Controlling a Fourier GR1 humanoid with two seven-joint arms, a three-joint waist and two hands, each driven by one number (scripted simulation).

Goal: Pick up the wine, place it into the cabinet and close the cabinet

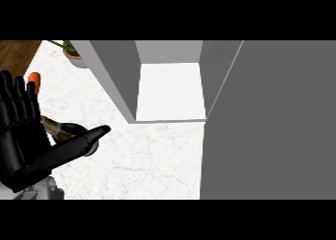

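The wine bottle lies on the white marble counter at the left, showing a brown neck and a dark body. My left hand rests open in front of it with its fingers up and its thumb stretched right, hiding most of the bottle. It holds nothing. The grey cabinet stands open at the top centre, with a white inside that holds nothing I can see. Its door is a large grey panel swung out over the right half of the view. My right hand does not show.
An orange object peeks out behind my left fingertips. A potted plant stands at the counter's far left corner, beside the cabinet wall. A wooden floor shows beyond the counter's left edge.
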